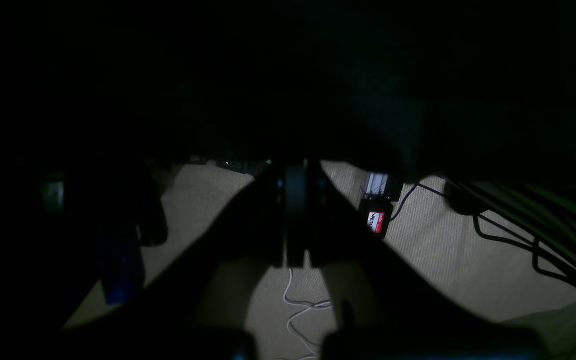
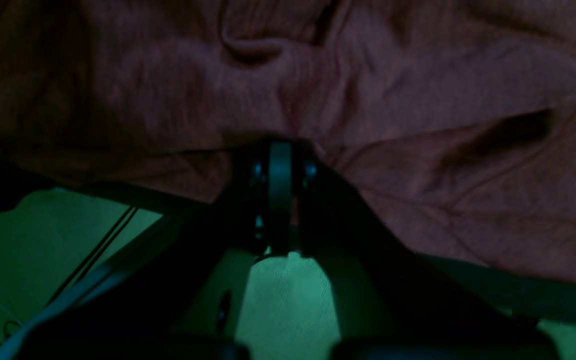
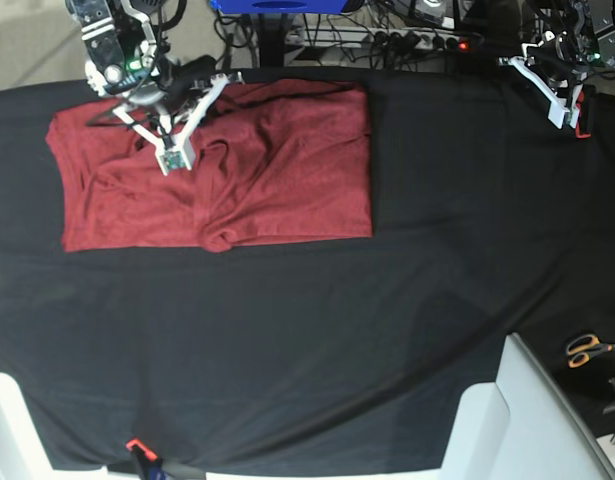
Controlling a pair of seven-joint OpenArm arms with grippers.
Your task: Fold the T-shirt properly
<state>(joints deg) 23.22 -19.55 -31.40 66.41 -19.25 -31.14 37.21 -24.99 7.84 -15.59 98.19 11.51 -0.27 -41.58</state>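
The T-shirt, brick-red, lies flat as a wide rectangle on the black cloth at the back left in the base view. It fills the upper part of the right wrist view, T-shirt. My right gripper is over its back-left part. Seen from the wrist, the right gripper is shut, and the fabric's creases run together at its tip. My left gripper sits at the table's back right corner, far from the shirt. In its dark wrist view the left gripper is shut with nothing in it.
A black cloth sheet covers the table. Orange-handled scissors lie at the right edge, with a white panel at the front right. Cables and a small red-and-black box lie on the floor behind the table.
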